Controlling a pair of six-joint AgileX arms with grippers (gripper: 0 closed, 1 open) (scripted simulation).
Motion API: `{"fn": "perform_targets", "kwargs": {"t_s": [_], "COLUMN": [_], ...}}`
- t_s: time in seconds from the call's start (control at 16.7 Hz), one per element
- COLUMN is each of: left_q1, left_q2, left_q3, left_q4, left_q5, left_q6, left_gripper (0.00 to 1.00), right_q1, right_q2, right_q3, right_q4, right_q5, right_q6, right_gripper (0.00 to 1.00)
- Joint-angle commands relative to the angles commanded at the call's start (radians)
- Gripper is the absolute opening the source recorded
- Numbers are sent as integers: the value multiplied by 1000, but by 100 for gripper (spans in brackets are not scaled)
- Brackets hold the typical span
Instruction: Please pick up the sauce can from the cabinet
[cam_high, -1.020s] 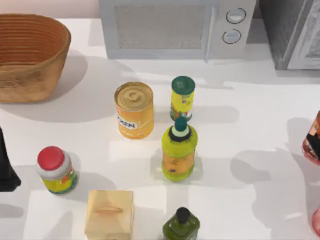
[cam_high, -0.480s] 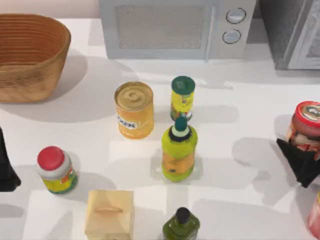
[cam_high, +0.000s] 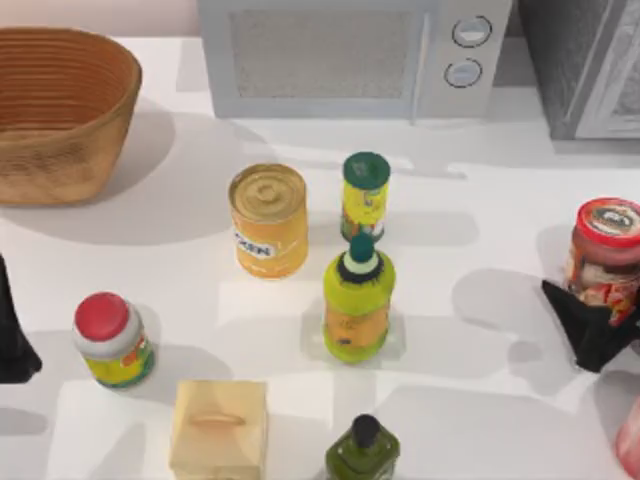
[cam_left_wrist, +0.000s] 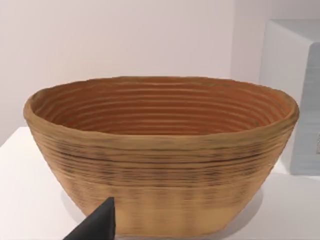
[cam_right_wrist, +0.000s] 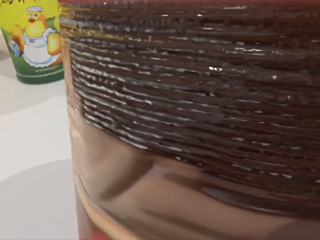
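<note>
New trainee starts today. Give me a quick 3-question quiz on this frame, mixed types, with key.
1. True or false: the sauce can stands inside the woven basket.
2. Which gripper is at the sauce can? A) left gripper B) right gripper
3. Fill in: the yellow tin stands in front of the white ____.

Key:
1. False; it is near the table's right edge, by the right gripper.
2. B; the left gripper sits parked at the table's left edge.
3. microwave.
</note>
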Motion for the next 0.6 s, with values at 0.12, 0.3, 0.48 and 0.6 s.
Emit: {"fn": "perform_targets", "kwargs": {"t_s": [0.12, 0.3, 0.48, 0.6], "left_q1": [0, 0, 0, 0], "left_q2": [0, 0, 0, 0], "left_q3": [0, 0, 0, 0], "left_q4": [0, 0, 0, 0], "left_q5": [0, 0, 0, 0], "left_q6": [0, 0, 0, 0], "left_gripper": [100, 100, 100, 100], "right_q1": [0, 0, 0, 0], "right_q2": [0, 0, 0, 0], "right_q3": [0, 0, 0, 0], "right_q4": [0, 0, 0, 0], "right_q5": [0, 0, 0, 0], "right_q6": [0, 0, 0, 0], "right_gripper": [23, 45, 68, 83]}}
